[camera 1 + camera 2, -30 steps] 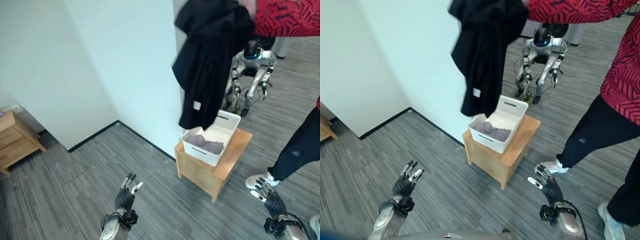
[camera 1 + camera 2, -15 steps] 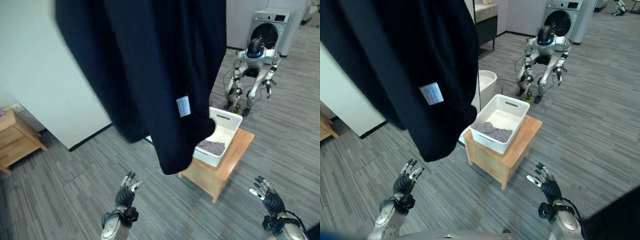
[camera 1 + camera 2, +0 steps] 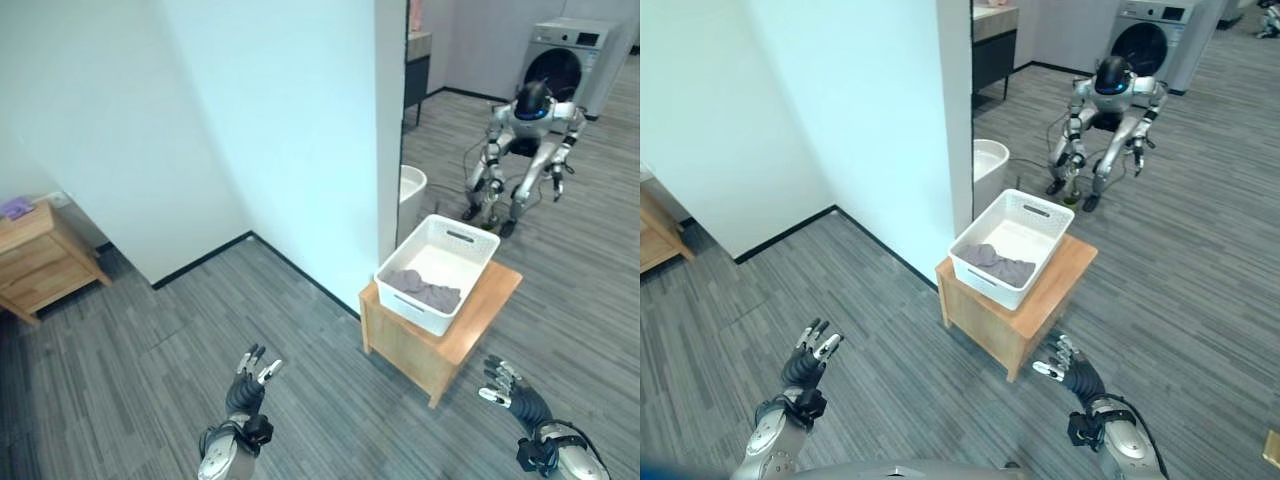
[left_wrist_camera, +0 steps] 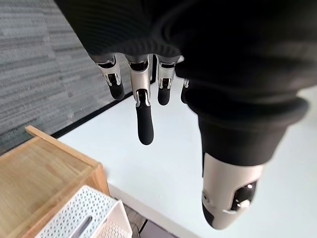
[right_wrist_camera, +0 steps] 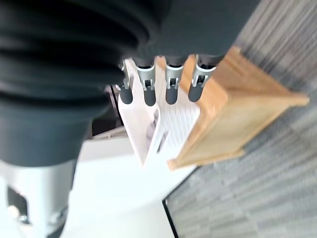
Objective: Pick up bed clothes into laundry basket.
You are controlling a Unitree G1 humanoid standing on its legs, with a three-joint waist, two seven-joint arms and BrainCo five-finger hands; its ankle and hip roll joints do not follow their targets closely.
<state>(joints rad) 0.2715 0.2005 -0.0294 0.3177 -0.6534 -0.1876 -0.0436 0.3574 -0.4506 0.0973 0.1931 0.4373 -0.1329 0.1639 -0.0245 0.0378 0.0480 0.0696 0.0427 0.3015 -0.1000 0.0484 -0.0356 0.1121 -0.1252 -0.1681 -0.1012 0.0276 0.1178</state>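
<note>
We see a white laundry basket [image 3: 437, 271] sitting on a small wooden table [image 3: 480, 320], taking up the table's end nearest the white wall [image 3: 250, 120]. A grey garment [image 3: 425, 291] lies inside at the basket's near end. Our left hand [image 3: 245, 388] and right hand [image 3: 510, 388] are held out above table height over the grey floor [image 3: 120, 360], fingers straight and spread, holding nothing.

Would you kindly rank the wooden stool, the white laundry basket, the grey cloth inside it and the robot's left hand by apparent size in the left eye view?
1. Wooden stool.
2. White laundry basket.
3. Grey cloth.
4. Left hand, open; it looks roughly like the cloth, and being nearer the camera makes that ranking unsure.
</note>
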